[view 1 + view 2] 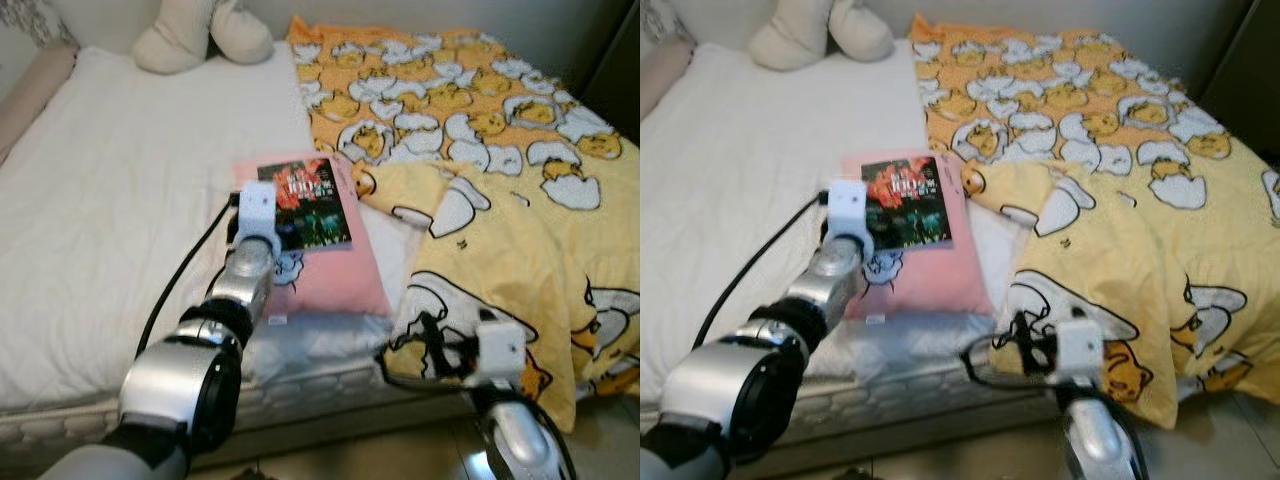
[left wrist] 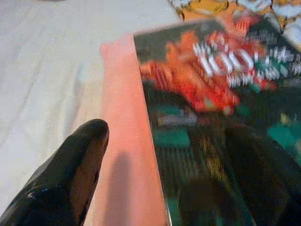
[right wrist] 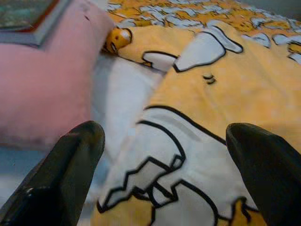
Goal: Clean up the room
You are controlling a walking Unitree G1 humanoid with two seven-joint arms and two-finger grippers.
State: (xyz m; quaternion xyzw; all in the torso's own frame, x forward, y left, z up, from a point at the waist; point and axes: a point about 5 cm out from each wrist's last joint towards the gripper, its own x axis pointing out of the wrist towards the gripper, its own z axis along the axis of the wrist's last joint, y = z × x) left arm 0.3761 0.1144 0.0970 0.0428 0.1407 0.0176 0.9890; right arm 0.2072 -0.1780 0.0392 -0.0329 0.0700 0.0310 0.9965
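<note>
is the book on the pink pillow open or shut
Shut: the book lies flat on the pink pillow, full front cover facing up.

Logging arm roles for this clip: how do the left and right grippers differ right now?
The left gripper reaches out over the bed, its open fingers straddling the edge of the book on the pink pillow. The right gripper sits lower at the bed's edge, facing the yellow blanket. Both are open and empty.

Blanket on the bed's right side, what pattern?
The blanket is yellow-orange, printed with white cracked eggshells and yellow cartoon yolk figures; clearest in the left eye view.
</note>
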